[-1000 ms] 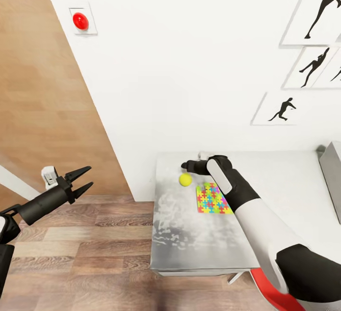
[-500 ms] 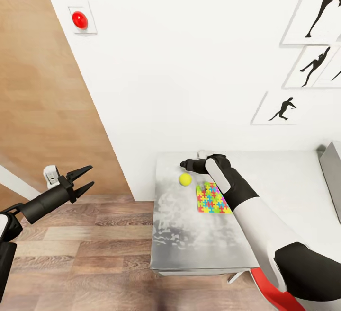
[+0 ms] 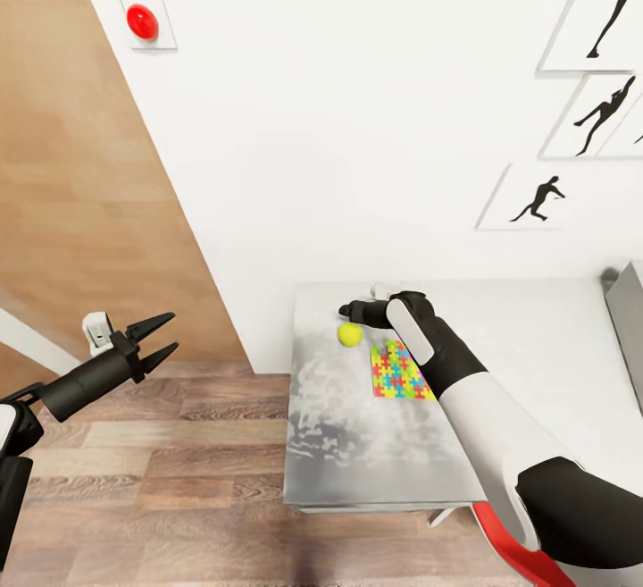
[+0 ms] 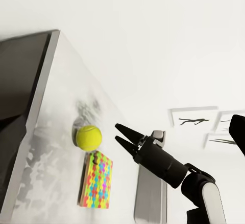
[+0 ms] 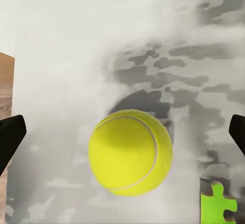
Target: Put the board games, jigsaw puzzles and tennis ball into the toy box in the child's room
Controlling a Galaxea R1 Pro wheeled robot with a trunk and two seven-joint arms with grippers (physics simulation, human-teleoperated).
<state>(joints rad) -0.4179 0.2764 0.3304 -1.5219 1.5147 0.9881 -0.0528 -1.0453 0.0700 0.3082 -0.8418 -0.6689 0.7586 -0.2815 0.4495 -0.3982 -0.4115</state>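
In the head view, the table with a pale grey top stands against the white wall. Its left edge is free, and beyond it the wood-plank floor is open. The tennis ball lies on the table near the far left corner, a little in from both edges. Just beside it, at about 4 o'clock from the ball, lies one jigsaw puzzle, flat on the top. The right gripper hovers at 12 o'clock from the ball, close to the wall; its fingers are spread apart and hold nothing. The left gripper hangs over the floor, well apart from the table, with fingers parted and nothing between them. At the right border of the picture a grey edge of the toy box shows. A red button is on the wall at the upper left, and black silhouette pictures hang at the upper right.

In the left wrist view, the ball rests on the table, touching or almost touching the puzzle. The right gripper is just beside the ball, its two pointed fingers apart.

In the right wrist view, the ball sits between the two dark fingertips, which stand wide at both sides and do not touch it. A green puzzle piece shows near the ball.
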